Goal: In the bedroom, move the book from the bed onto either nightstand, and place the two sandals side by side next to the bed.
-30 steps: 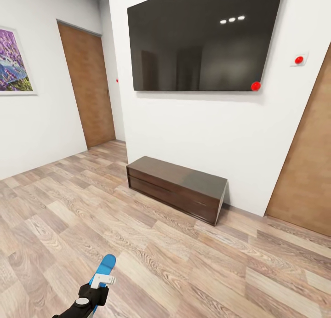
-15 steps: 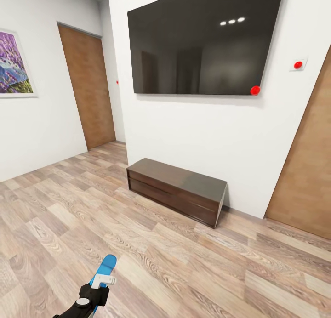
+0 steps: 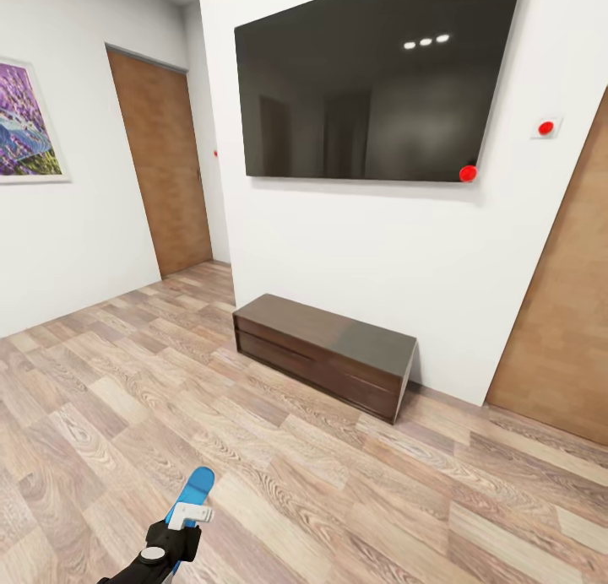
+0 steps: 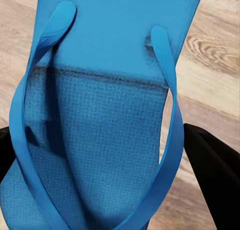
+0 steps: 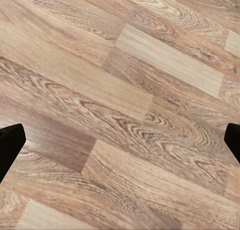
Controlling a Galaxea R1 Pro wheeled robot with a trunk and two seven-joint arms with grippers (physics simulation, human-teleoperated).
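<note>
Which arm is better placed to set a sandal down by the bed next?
Left, most likely: the left gripper is shut on the bright blue strapped sandal. The right gripper's fingers are spread over bare wood-plank floor.

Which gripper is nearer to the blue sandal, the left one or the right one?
Left. The left gripper holds the blue sandal between its fingers. The right gripper's fingers are spread over bare wood floor.

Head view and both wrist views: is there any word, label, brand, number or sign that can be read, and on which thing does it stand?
There is no readable text.
The television: dark screen, no brand visible; a plain red dot at its corner.
The wall button: red, no lettering.
The picture: purple painting, no words.
The sandal in the left gripper: plain blue, no logo seen.
The bench: no label.
</note>
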